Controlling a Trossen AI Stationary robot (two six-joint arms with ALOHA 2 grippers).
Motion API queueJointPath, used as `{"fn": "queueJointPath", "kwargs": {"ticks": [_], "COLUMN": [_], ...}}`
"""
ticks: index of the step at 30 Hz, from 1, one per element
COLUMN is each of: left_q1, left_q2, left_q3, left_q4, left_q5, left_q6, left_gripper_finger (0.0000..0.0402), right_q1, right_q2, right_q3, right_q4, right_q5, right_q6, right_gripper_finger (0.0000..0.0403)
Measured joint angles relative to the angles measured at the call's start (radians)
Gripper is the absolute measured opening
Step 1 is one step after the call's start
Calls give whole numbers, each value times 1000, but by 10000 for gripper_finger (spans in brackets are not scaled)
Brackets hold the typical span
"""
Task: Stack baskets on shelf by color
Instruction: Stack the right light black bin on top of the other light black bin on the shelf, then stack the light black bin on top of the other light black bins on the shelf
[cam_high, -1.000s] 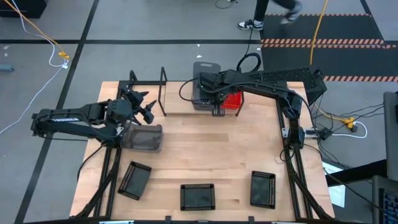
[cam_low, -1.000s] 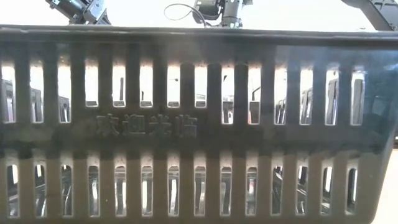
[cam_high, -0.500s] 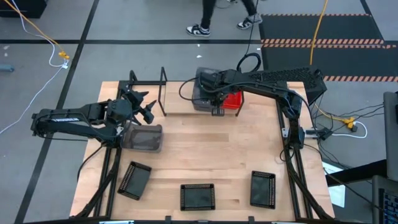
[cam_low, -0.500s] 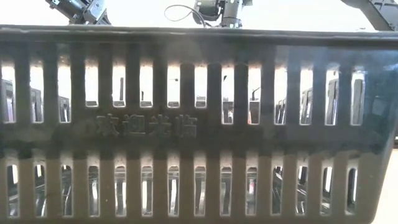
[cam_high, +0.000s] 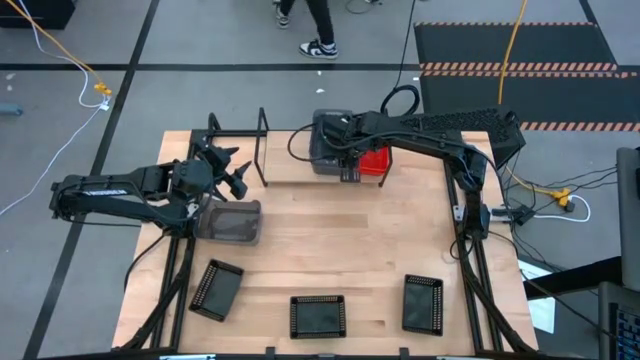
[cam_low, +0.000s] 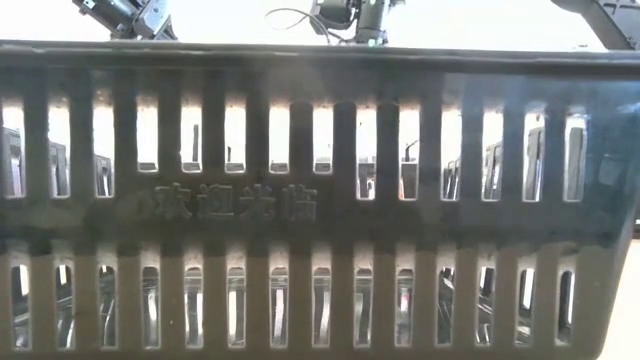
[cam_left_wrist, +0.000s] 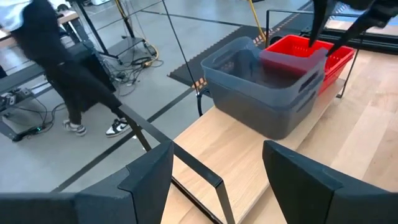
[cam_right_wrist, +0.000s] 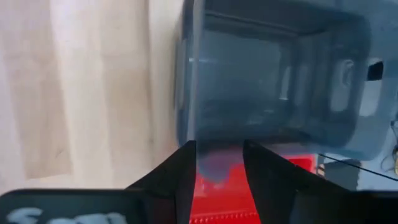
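Note:
Two grey baskets (cam_high: 325, 148) stand nested on the shelf (cam_high: 285, 172) at the far side, beside the red baskets (cam_high: 376, 162). My right gripper (cam_right_wrist: 217, 180) hangs over the upper grey basket (cam_right_wrist: 273, 81), open, with one finger on each side of its rim. My left gripper (cam_left_wrist: 227, 186) is open with nothing in it, hovering at the shelf's left end (cam_high: 232, 172), over the black frame (cam_left_wrist: 186, 165). Another grey basket (cam_high: 230, 222) lies on the table below my left gripper. Three black baskets (cam_high: 318, 315) rest along the near edge. My right gripper comes from above, pointing down, with its fingers (cam_right_wrist: 180, 180) on either side of the upper grey basket's rim (cam_right_wrist: 216, 163), on the side that faces the red baskets. Whether the fingers touch that rim I cannot tell. The basket sits nested in the lower grey one.
The shelf's black upright frame (cam_high: 240, 135) stands right by my left gripper. A black basket wall (cam_low: 320, 200) fills the low view. Bare wood lies mid-table (cam_high: 340, 240). A person (cam_high: 310, 25) walks on the floor beyond the far edge.
The upper grey basket under my right gripper has drawn in over the lower grey basket and now sits nested in it on the shelf. The person beyond the table has walked toward the left.

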Motion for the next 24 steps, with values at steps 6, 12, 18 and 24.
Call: {"fn": "queueJointPath", "kwargs": {"ticks": [6, 12, 18, 24], "left_q1": [0, 0, 0, 0], "left_q2": [0, 0, 0, 0], "left_q3": [0, 0, 0, 0], "left_q4": [-29, -58, -57, -72], "left_q5": [0, 0, 0, 0], "left_q6": [-19, -48, -52, -63], "left_gripper_finger": [250, 250, 250, 250], "right_q1": [2, 6, 15, 5], "right_q2": [-4, -3, -3, -3], "right_q3": [-21, -46, -48, -48], "right_q4": [-18, 8, 53, 181], "right_q5": [-78, -77, 104, 86], "right_q6": [-17, -57, -58, 3], "right_gripper_finger": [113, 89, 80, 77]}}
